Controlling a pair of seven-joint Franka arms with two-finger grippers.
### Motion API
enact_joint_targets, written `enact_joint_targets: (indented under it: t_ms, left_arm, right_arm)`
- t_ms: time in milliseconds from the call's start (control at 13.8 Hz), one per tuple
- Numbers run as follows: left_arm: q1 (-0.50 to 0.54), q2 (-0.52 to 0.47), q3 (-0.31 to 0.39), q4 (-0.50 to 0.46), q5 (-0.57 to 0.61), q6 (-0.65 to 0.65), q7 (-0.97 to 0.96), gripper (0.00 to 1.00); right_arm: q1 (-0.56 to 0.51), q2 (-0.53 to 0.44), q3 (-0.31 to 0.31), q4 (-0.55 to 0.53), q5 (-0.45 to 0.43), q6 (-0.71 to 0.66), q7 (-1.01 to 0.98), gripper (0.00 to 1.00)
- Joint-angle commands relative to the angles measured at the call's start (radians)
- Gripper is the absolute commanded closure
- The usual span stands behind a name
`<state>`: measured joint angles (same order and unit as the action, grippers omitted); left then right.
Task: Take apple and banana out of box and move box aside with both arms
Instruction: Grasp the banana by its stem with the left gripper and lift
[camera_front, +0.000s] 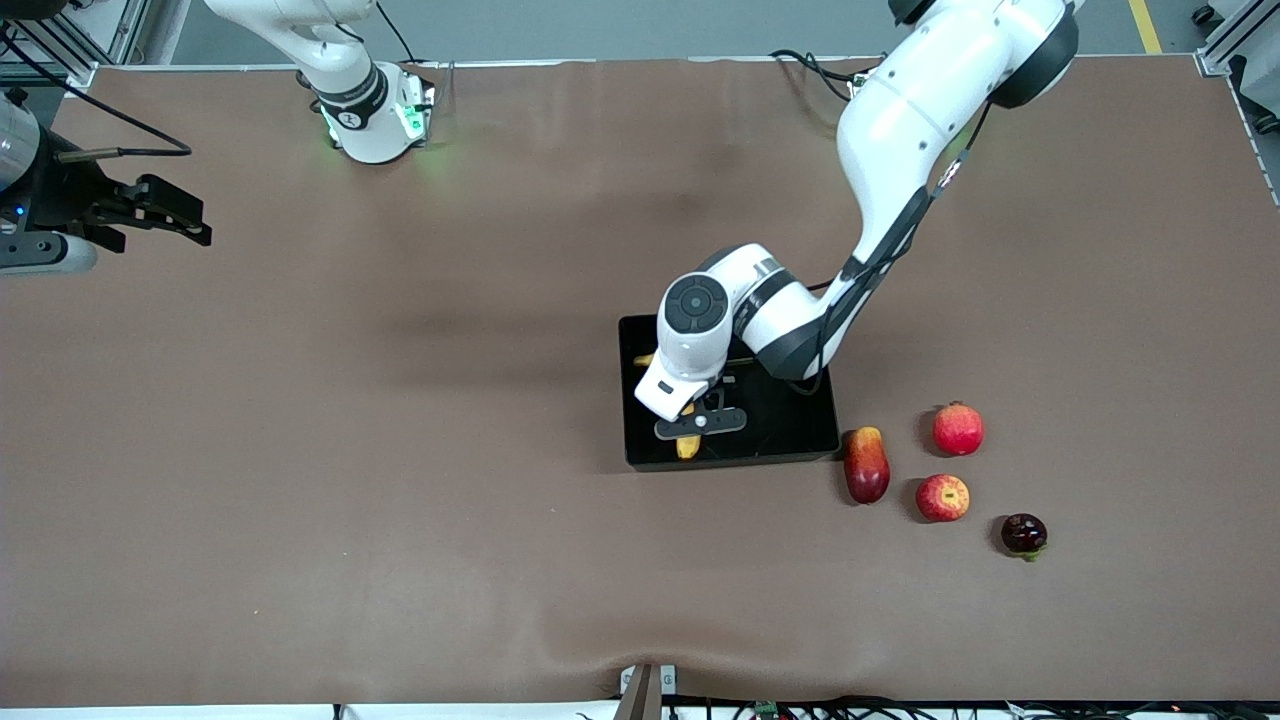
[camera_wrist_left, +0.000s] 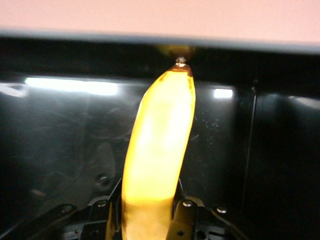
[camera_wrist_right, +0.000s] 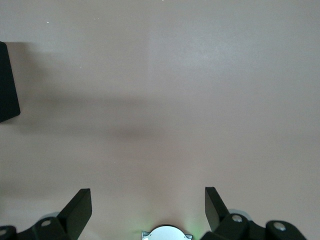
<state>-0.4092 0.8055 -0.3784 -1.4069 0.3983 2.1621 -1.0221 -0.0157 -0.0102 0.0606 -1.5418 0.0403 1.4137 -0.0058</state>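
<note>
The black tray (camera_front: 790, 425) sits mid-table. My left gripper (camera_front: 697, 424) is low inside it, shut on the yellow banana (camera_front: 688, 446), which is mostly hidden under the hand. In the left wrist view the banana (camera_wrist_left: 160, 140) runs between my fingers (camera_wrist_left: 184, 210) over the tray floor (camera_wrist_left: 60, 145), its tip at the tray wall. The red apple (camera_front: 942, 497) with yellow patches lies on the table toward the left arm's end, nearer the front camera than the tray. My right gripper (camera_front: 185, 218) is open and empty over bare table at the right arm's end; it waits (camera_wrist_right: 148, 200).
A red-and-yellow mango (camera_front: 866, 464) lies right beside the tray. A pomegranate (camera_front: 958, 428) lies farther from the camera than the apple. A dark purple fruit (camera_front: 1024, 533) lies nearer the camera. A black corner (camera_wrist_right: 7, 85) shows in the right wrist view.
</note>
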Motion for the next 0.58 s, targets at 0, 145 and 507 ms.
enact_joint_targets:
  t_ms: [0, 145, 507]
  left_arm:
    - [0.019, -0.135, 0.004, -0.011, -0.002, -0.094, 0.032, 1.00]
    - [0.091, -0.199, -0.002, -0.012, -0.045, -0.143, 0.121, 1.00]
    - [0.321, -0.313, -0.004, -0.044, -0.163, -0.281, 0.558, 1.00]
  right_arm:
    - [-0.001, -0.007, 0.002, -0.004, 0.013, -0.006, 0.013, 0.00]
    - [-0.003, -0.007, 0.002, -0.004, 0.013, -0.010, 0.012, 0.00]
    - [-0.006, -0.007, 0.002, -0.004, 0.013, -0.009, 0.012, 0.00]
